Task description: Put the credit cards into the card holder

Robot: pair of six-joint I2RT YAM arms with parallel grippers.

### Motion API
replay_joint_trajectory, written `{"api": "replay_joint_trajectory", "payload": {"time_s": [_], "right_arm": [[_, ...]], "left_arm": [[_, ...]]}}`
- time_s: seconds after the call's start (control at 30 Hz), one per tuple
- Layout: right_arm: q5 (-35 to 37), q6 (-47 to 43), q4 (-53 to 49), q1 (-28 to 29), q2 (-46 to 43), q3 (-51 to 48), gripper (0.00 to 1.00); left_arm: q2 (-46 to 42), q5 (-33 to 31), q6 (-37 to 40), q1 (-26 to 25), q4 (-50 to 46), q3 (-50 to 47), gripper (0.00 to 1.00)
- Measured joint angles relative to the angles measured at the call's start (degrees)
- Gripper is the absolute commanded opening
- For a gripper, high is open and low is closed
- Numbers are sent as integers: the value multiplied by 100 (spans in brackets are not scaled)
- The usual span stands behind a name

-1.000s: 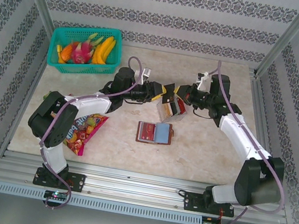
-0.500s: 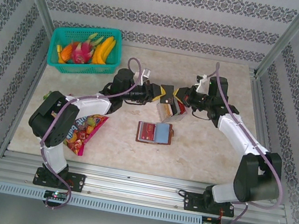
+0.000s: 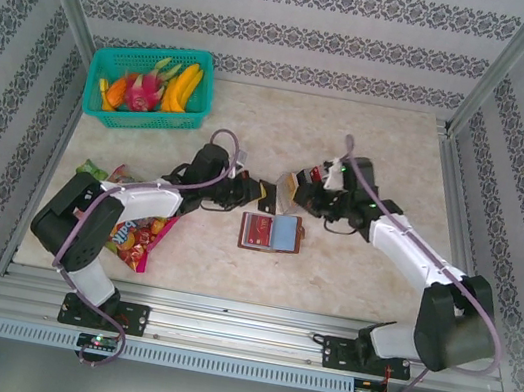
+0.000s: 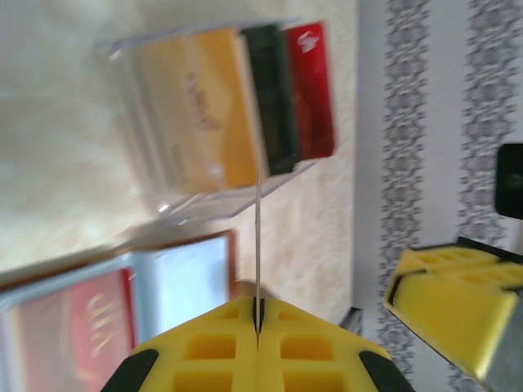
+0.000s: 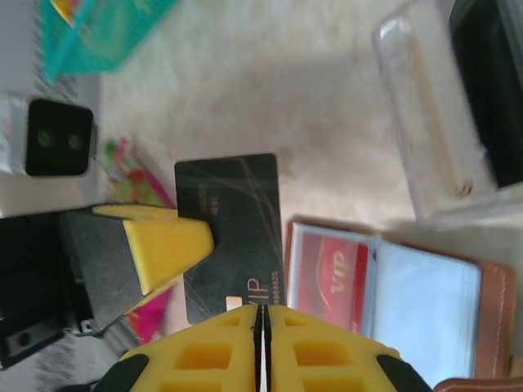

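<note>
The card holder (image 3: 271,231) lies open and flat on the surface (image 3: 350,273), near the middle, between the two arms. It is a brown leather booklet with grey-clear inner sleeves; the left sleeve holds a red card (image 5: 335,273) printed "VIP" in pale letters, and the right sleeve looks pale and blank.

The left hand (image 3: 264,196) is clamped on a black card (image 5: 233,220). From the left wrist the card appears edge-on as a thin line rising from the closed yellow pads. From the right wrist its face shows: glossy black, faint gold lines, and "VIP" near the lower edge. It sits just beyond the holder's far edge, by its left half.

The right hand (image 5: 261,314) is narrow, its pads almost together with only a dark seam between them and nothing gripped. It sits close to the lower edge of the black card.

Just beyond the holder stands a clear plastic stand (image 4: 212,204) carrying a tan card (image 4: 196,114), a dark card (image 4: 274,98) and another red one (image 4: 315,90), side by side and upright.

A colourful snack packet (image 3: 139,233) lies at the left under the left arm, and a teal basket (image 3: 143,119) of fruit sits in the far left corner.
</note>
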Motion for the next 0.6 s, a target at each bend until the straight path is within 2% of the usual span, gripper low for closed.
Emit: {"api": "replay_joint_trajectory", "payload": {"time_s": [0.1, 0.2, 0.33, 0.6], "right_arm": [[378, -44, -125, 597, 181, -87, 13], [638, -55, -144, 881, 544, -90, 11], [992, -72, -166, 870, 876, -184, 12], [1434, -219, -319, 603, 938, -334, 12]], "left_arm": [[-7, -212, 160, -179, -264, -170, 4], [-4, -356, 236, -289, -452, -249, 4], [24, -435, 315, -363, -476, -247, 4], [407, -417, 321, -514, -400, -247, 4]]}}
